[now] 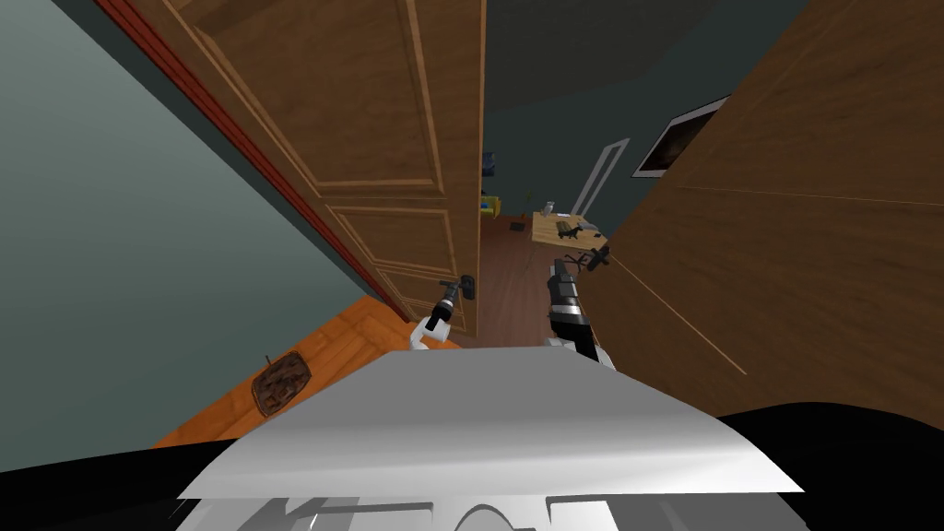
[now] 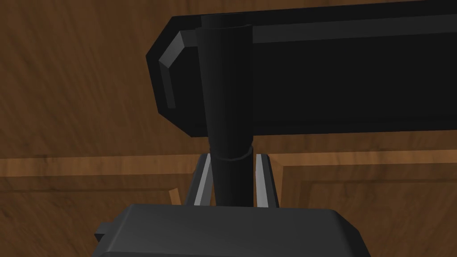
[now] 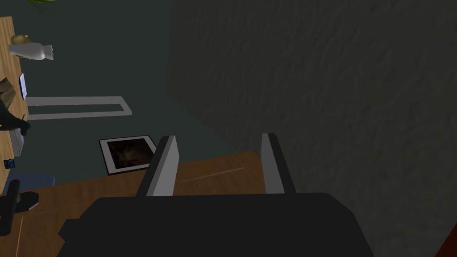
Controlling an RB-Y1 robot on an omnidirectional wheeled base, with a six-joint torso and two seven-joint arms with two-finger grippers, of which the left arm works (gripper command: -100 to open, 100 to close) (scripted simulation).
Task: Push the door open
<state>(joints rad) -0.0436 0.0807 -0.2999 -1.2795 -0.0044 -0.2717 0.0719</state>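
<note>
The floor (image 1: 355, 336) on your side is orange wood, with a grey-green wall (image 1: 111, 230) to the left and a broad brown wooden surface (image 1: 802, 230) to the right. Between them stands the panelled wooden door (image 1: 387, 138), ajar. Through the gap the head view shows a darker floor, a light wooden desk (image 1: 553, 230) carrying small items, and a framed picture (image 1: 678, 138) on a dark wall. A small brown mat (image 1: 279, 383) lies on the near floor to your left.

The door handle (image 1: 468, 288) is dark and sits at the door's free edge, low in the head view. Your left gripper (image 1: 450, 289) reaches it there, but the contact is too small to read from the head.

The left wrist view settles the matter. The two fingers (image 2: 203, 180) are clamped on the handle's dark lever, one against each side. The lever runs up from between them to a dark backplate (image 2: 334, 76) mounted on the wood panel.

Your right gripper (image 1: 557, 269) is held forward in the door gap, well apart from the handle. Its wrist view shows its fingers (image 3: 163, 167) standing apart with nothing between them, and the same framed picture beyond.
</note>
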